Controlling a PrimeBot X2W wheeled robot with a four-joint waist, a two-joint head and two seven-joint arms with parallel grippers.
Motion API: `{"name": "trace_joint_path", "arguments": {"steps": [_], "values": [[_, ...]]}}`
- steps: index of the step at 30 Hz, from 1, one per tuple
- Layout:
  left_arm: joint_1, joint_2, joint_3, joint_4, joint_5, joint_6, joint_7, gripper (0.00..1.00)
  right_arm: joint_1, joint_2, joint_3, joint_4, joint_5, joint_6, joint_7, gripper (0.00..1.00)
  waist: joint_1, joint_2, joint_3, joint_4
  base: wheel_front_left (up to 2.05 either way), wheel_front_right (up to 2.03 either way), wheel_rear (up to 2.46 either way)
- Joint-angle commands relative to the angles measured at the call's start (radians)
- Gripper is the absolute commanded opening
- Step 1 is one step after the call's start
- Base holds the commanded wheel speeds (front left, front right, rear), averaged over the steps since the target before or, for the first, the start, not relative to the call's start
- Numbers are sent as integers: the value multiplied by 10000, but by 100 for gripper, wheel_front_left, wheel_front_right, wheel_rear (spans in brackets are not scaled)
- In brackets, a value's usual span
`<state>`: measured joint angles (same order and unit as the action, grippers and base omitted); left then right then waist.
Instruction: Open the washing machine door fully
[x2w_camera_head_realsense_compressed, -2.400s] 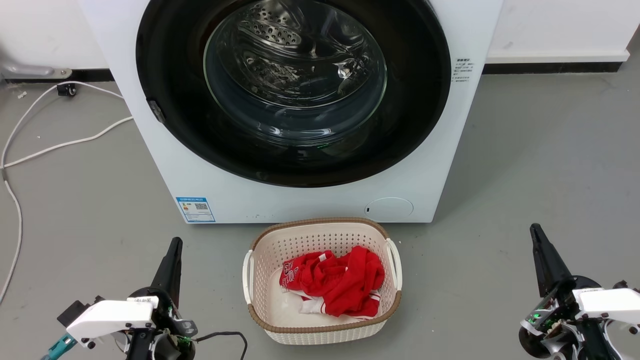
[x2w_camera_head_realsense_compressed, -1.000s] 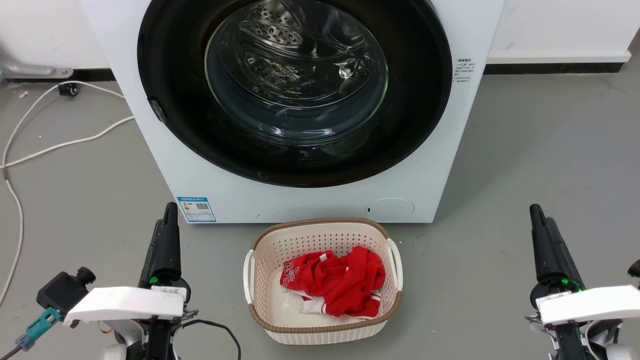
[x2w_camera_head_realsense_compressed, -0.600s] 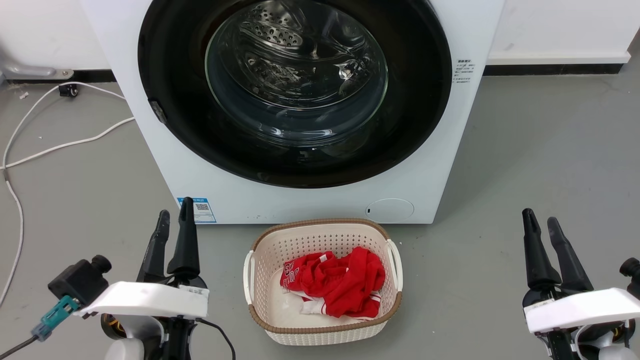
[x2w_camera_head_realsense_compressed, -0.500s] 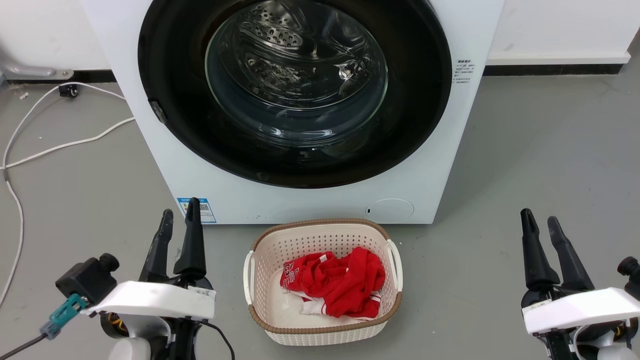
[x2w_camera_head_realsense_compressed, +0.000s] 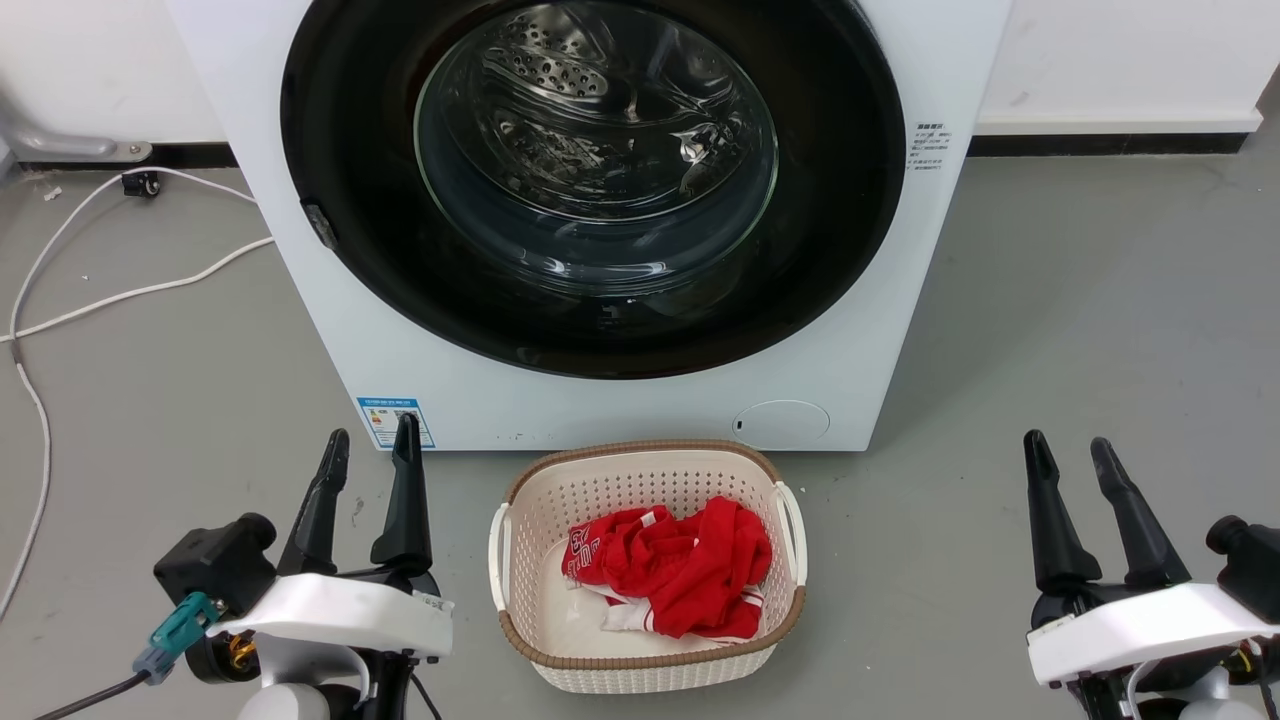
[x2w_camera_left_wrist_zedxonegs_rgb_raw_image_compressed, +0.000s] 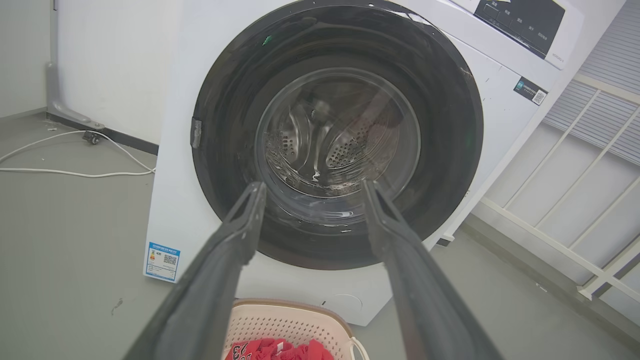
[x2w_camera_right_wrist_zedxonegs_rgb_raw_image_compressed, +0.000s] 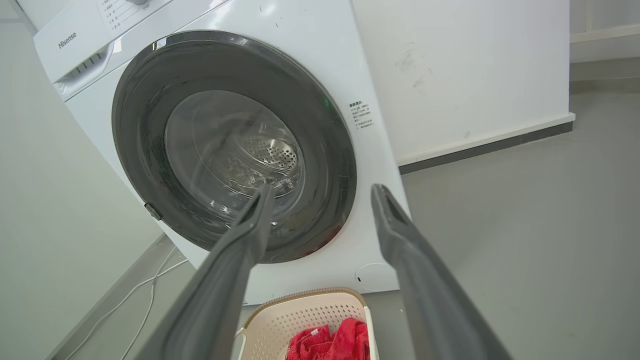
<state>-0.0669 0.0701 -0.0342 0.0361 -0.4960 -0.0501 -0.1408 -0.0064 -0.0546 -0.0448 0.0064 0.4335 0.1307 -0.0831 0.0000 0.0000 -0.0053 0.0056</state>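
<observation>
The washing machine door (x2w_camera_head_realsense_compressed: 595, 170) sits shut, flat against the front of the washing machine (x2w_camera_head_realsense_compressed: 620, 400), its glossy black face turned straight out toward the robot. Being a round disc, it has no long axis to speak of. A small grey catch (x2w_camera_head_realsense_compressed: 318, 225) sits on its left rim. Through the clear bulging glass at its centre I can see the perforated steel drum (x2w_camera_head_realsense_compressed: 560, 70). Low on the white front are a small blue label (x2w_camera_head_realsense_compressed: 395, 422) at the left and a round cap (x2w_camera_head_realsense_compressed: 780, 421) toward the right.

Just in front of the machine, on the grey floor (x2w_camera_head_realsense_compressed: 1050, 330), stands a cream perforated laundry basket (x2w_camera_head_realsense_compressed: 645, 460) with a brown rim. A crumpled red garment (x2w_camera_head_realsense_compressed: 680, 565) with white trim lies in it, to the right of its middle.

The left gripper (x2w_camera_head_realsense_compressed: 372, 430) hovers left of the basket, fingers parted and holding nothing, tips just short of the blue label. The right gripper (x2w_camera_head_realsense_compressed: 1065, 442) hangs well right of the basket, likewise spread and empty. Both point toward the machine without touching it. A white cable (x2w_camera_head_realsense_compressed: 100, 295) trails across the floor at the left.
</observation>
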Motion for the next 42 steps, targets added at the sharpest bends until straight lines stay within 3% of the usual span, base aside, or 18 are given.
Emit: {"name": "trace_joint_path", "arguments": {"steps": [1,42], "values": [[-44,82,-78,-74,322,83,-107,100,30,19,0,-138,-377,1,-6,100,0,0,-2,5,0,0,0],[191,294,-665,83,3645,686,-994,100,287,52,12,-229,-3620,-1,-188,100,0,0,4,93,0,0,0]]}}
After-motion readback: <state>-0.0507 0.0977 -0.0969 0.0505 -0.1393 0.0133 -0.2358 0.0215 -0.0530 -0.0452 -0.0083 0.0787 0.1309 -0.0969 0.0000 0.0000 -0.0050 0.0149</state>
